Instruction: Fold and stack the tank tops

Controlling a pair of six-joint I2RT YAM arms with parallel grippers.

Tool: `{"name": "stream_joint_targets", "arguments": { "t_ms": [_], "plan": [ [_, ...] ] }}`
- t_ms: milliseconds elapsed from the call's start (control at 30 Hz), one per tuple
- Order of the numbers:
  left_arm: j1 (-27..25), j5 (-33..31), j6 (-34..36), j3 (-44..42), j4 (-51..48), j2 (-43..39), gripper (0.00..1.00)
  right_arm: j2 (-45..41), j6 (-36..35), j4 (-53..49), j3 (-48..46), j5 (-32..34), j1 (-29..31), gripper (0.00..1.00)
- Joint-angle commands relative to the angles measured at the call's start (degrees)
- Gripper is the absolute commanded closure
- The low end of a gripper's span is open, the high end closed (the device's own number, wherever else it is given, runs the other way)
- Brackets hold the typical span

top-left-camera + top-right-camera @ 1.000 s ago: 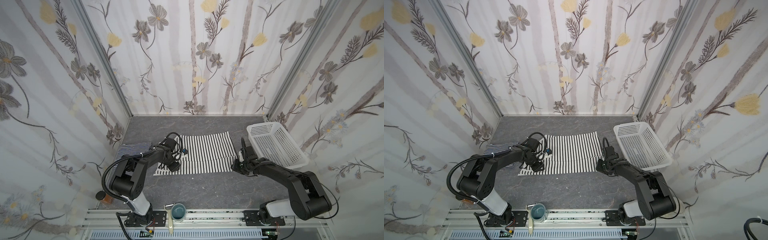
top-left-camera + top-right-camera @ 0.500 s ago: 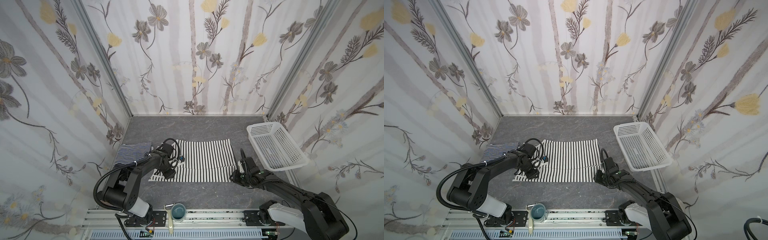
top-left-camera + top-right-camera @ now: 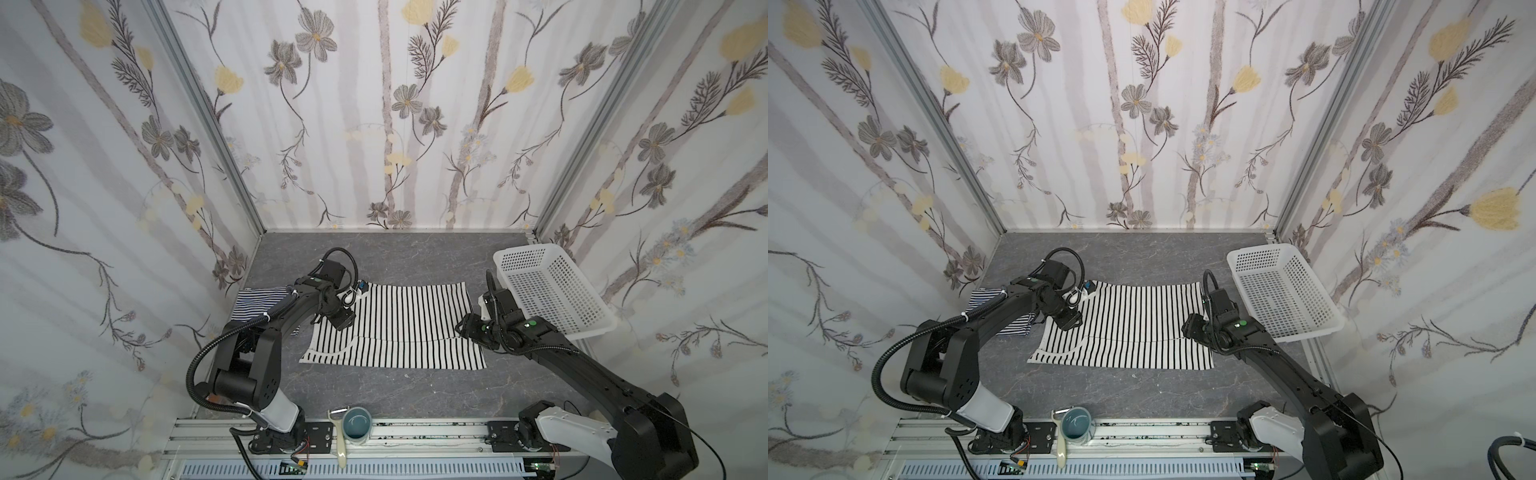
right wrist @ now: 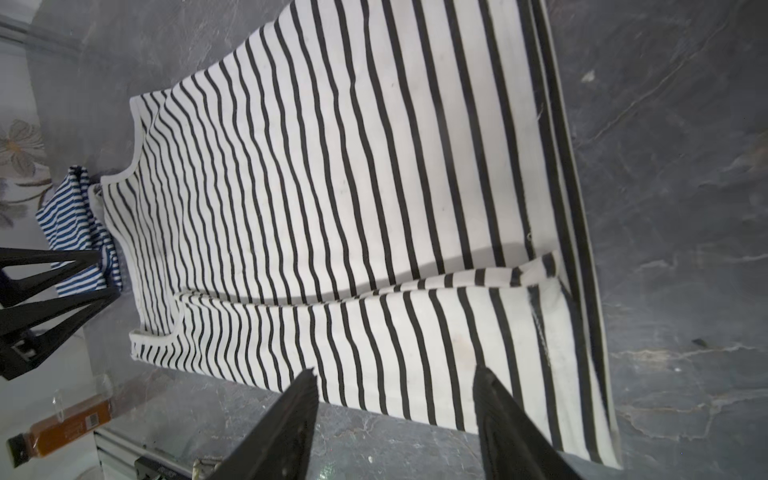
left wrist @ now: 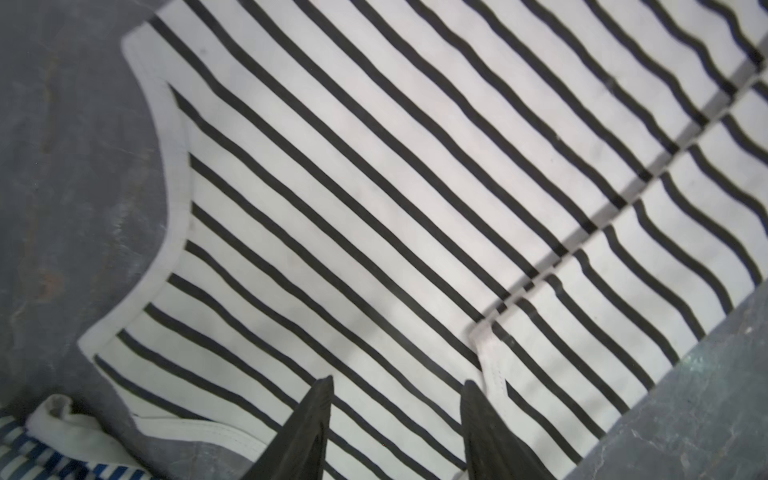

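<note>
The white tank top with black stripes (image 3: 407, 324) (image 3: 1133, 328) lies flat in the middle of the table. Its near strip is folded over, and the flap's edge runs lengthwise across it (image 4: 374, 291). The navy-and-white tank top (image 3: 257, 301) (image 3: 984, 299) lies folded at the left, partly under the left arm. My left gripper (image 3: 340, 320) (image 5: 398, 382) hovers open over the white top's strap end, holding nothing. My right gripper (image 3: 463, 330) (image 4: 394, 370) is open at the hem end, by the near corner, with only cloth and table between its fingers.
A white perforated basket (image 3: 552, 291) (image 3: 1283, 286) stands at the back right, close behind the right arm. A blue-grey cup (image 3: 358, 424) and a peeler (image 3: 338, 436) sit on the front rail. An orange bottle (image 4: 62, 424) stands on the table's front left corner.
Both grippers carried the top's near edge toward the front, then opened and let go. They have since drawn back from that edge, and the folded top lies flat.
</note>
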Motion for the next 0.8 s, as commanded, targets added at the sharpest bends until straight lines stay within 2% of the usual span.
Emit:
{"name": "stream_joint_targets", "arguments": {
  "t_ms": [0, 133, 233, 300, 367, 433, 500, 600, 633, 667, 700, 733, 767],
  "plan": [
    [1.9, 0.7, -6.1, 5.6, 3.5, 4.2, 0.47, 6.2, -1.1, 1.9, 7.0, 5.8, -1.6, 0.38],
    [3.6, 1.2, -10.3, 14.0, 5.2, 11.6, 0.46, 19.5, -3.5, 5.6, 15.7, 4.9, -6.1, 0.39],
    [4.3, 0.4, -12.0, 18.7, 5.7, 17.7, 0.46, 29.5, -4.3, 5.8, 22.8, 3.0, -9.8, 0.50],
    [4.9, 0.5, -12.3, 20.9, 5.8, 20.8, 0.46, 36.0, -3.5, 2.3, 29.1, 1.9, -12.1, 0.65],
    [5.3, 1.5, -12.4, 22.3, 5.9, 22.7, 0.46, 41.3, -4.8, 0.3, 35.1, -2.2, -13.6, 0.93],
    [5.6, 2.4, -12.8, 23.0, 6.1, 23.7, 0.46, 42.6, -5.0, 2.8, 35.3, -3.9, -14.4, 0.93],
    [5.9, 3.1, -13.5, 23.5, 6.2, 24.2, 0.46, 42.2, -5.7, 5.9, 33.6, -3.3, -14.7, 0.80],
    [6.1, 3.8, -14.2, 23.9, 6.5, 24.3, 0.46, 42.8, -6.8, 4.9, 34.1, -3.0, -15.4, 0.73],
    [6.1, 4.0, -14.3, 24.0, 6.7, 24.3, 0.46, 42.9, -8.3, 5.0, 34.1, -3.7, -15.6, 0.65],
    [6.1, 4.1, -14.4, 24.1, 6.8, 24.5, 0.46, 42.9, -9.6, 5.2, 34.2, -2.8, -15.7, 0.46],
    [6.1, 4.0, -14.4, 24.2, 6.9, 24.7, 0.46, 42.9, -10.0, 5.1, 34.2, -1.2, -15.7, 0.06],
    [6.1, 4.0, -14.4, 24.5, 7.0, 25.0, 0.46, 43.0, -10.5, 5.2, 34.3, -0.4, -16.0, 0.00],
    [6.1, 3.9, -14.4, 24.8, 7.1, 25.3, 0.46, 43.4, -11.4, 5.2, 34.4, -0.5, -16.2, 0.00]
  ]
}}
